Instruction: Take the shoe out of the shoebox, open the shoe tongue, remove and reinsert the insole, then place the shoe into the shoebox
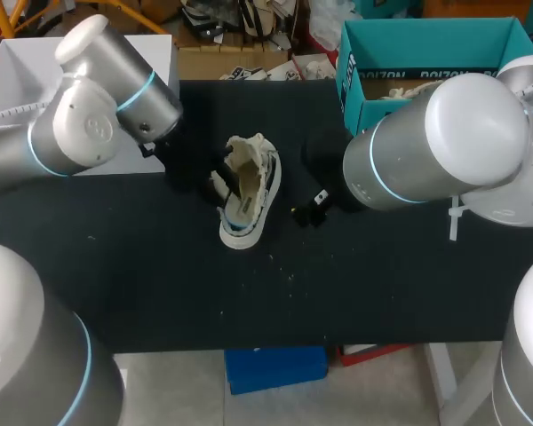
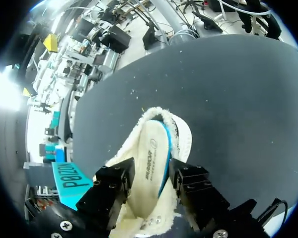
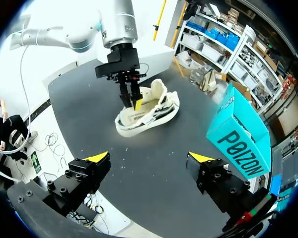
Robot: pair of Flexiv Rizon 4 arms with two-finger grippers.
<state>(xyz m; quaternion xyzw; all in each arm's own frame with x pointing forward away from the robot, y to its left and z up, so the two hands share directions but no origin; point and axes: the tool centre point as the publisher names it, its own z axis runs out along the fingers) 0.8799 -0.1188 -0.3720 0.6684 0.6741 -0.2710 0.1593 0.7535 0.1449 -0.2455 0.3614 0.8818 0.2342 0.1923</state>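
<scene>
a black table [image 1: 160, 293] runs across the head view, bare cloth along its near edge. just past mid-table, the right gripper [image 3: 149, 158] hangs above the cloth with its yellow-tipped fingers [image 3: 97, 157] spread wide and nothing between them, at about 4 o'clock of the shoe [image 1: 249, 191]. the right arm [image 1: 444, 142] comes in from 3 o'clock.

the cream shoe lies near the table's centre, outside the box, its opening turned up and its fleecy collar spread. the pale insole [image 2: 151, 158] shows inside it, with a blue edge along one side. the left gripper [image 3: 132, 103] comes down on the shoe from above, at the shoe's 9 o'clock in the head view. its fingers stand close together and appear clamped on the rim of the shoe's side wall, one yellow tip showing outside the rim. the left arm [image 1: 89, 115] comes in from 9 o'clock.

farthest back, at about 1 o'clock of the shoe and well apart from it, the teal shoebox [image 1: 426, 40] stands open at the table's far edge, with pale paper showing inside.
</scene>
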